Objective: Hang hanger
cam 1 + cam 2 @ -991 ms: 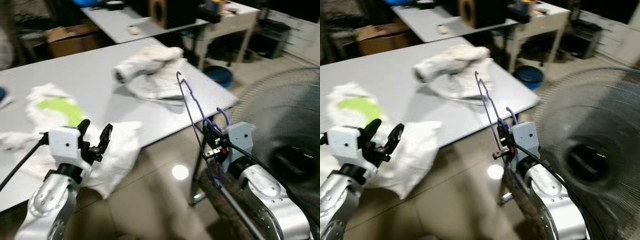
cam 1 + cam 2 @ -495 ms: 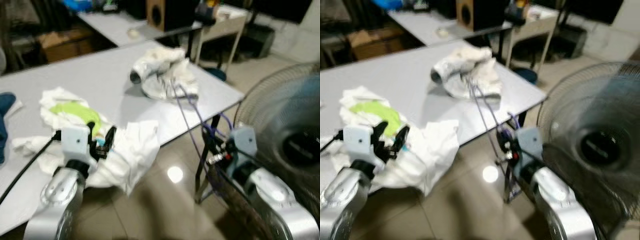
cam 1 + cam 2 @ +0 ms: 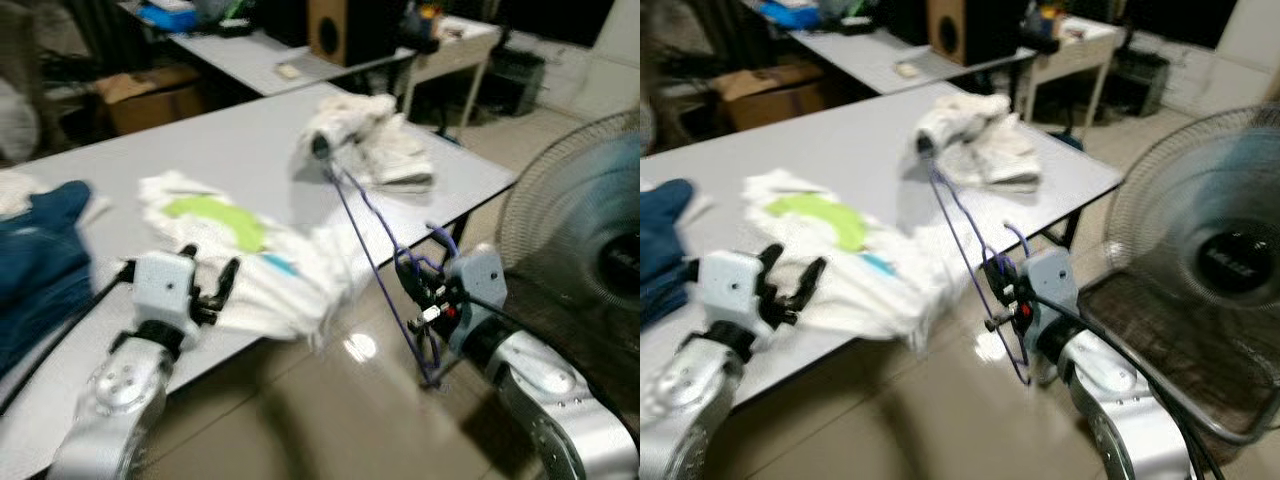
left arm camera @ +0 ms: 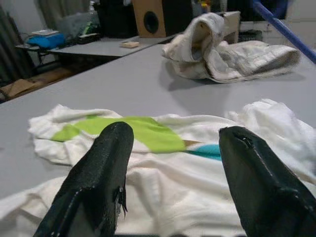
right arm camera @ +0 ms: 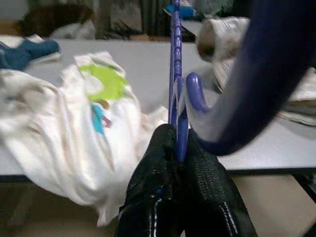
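One thin purple hanger [image 3: 372, 245] is carried by the right gripper [image 3: 420, 292], whose fingers are pinched together on the wire close to the hook, as seen plainly in the right wrist view. The hanger is held off the table edge, its long frame slanting up over the table [image 3: 200, 150] toward the pale bundle of cloth [image 3: 375, 140] at the far corner. It is judged to be light and springy, likely to swing or twist in a narrow pinch, and somewhat slippery on its smooth coating; a hold near the hook or at a bend would be steadier than one along a straight run.

The left gripper [image 3: 208, 283] is held with its fingers apart just above the white shirt with a green print [image 3: 235, 250], which drapes over the near table edge. A blue garment [image 3: 40, 255] lies further to the left. Open floor is seen between the two arms, but a standing fan [image 3: 590, 250] is close on the right, so the hanger's long end could be caught in its grille on a wide swing.
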### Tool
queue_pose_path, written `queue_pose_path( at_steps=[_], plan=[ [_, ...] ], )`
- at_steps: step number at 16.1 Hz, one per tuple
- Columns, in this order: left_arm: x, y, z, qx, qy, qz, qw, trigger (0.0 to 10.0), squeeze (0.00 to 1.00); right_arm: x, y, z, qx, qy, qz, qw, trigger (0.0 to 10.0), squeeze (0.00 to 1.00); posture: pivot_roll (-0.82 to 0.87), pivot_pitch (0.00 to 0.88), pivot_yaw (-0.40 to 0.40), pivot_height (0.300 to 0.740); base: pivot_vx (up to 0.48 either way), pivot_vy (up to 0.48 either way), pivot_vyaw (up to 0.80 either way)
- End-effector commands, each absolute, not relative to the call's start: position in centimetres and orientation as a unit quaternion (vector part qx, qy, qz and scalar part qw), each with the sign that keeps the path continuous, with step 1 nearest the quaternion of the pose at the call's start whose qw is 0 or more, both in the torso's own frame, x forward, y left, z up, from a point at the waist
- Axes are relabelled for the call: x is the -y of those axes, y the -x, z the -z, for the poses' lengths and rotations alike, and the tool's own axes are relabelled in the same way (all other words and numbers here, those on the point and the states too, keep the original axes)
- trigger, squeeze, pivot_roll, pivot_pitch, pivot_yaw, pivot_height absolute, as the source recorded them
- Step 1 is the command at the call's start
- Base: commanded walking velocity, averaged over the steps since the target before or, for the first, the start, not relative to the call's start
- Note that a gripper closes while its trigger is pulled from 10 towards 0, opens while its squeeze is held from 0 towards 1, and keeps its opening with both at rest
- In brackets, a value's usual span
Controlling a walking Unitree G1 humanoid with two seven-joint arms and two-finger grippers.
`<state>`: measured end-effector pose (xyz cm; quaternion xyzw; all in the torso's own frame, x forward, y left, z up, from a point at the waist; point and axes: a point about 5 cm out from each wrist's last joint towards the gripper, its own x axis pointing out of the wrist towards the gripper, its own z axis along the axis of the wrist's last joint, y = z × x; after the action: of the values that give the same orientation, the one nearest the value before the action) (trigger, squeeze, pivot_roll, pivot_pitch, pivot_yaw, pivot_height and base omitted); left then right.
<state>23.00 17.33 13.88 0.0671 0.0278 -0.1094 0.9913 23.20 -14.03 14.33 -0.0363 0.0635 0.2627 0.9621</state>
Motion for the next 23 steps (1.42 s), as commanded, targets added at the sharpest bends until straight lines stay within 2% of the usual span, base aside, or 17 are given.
queue_pose_path(
  at_steps=[1, 3, 10, 16, 23],
  plan=[
    [-16.6, -23.4, -14.0, -0.023, -0.065, 0.119, 0.991, 10.0, 0.00, 14.6, -23.2, -14.9, -0.054, 0.051, -0.256, 0.964, 10.0, 0.00, -0.14, 0.008, 0.077, 0.740, 0.000, -0.480, 0.00],
    [-16.3, -23.5, -14.0, -0.024, -0.065, 0.123, 0.990, 10.0, 0.00, 15.0, -23.3, -14.8, -0.055, 0.053, -0.250, 0.965, 10.0, 0.00, -0.15, 0.014, 0.079, 0.740, 0.000, -0.480, 0.00],
    [-16.6, -24.0, -13.9, -0.027, -0.064, 0.119, 0.990, 10.0, 0.00, 16.1, -23.2, -14.8, -0.067, 0.067, -0.231, 0.968, 10.0, 0.00, -0.16, 0.029, 0.089, 0.740, 0.000, 0.000, 0.00],
    [-17.6, -23.8, -14.7, -0.010, -0.048, 0.084, 0.995, 10.0, 0.00, 13.9, -22.9, -15.7, -0.046, 0.051, -0.291, 0.954, 10.0, 0.00, -0.14, 0.033, 0.074, 0.740, 0.000, 0.000, 0.80],
    [-18.9, -24.3, -16.1, 0.015, -0.047, 0.055, 0.997, 10.0, 0.00, 13.4, -23.8, -16.0, -0.031, 0.047, -0.289, 0.956, 10.0, 0.00, -0.12, 0.015, 0.058, 0.740, 0.000, 0.337, 0.69]
  ],
)
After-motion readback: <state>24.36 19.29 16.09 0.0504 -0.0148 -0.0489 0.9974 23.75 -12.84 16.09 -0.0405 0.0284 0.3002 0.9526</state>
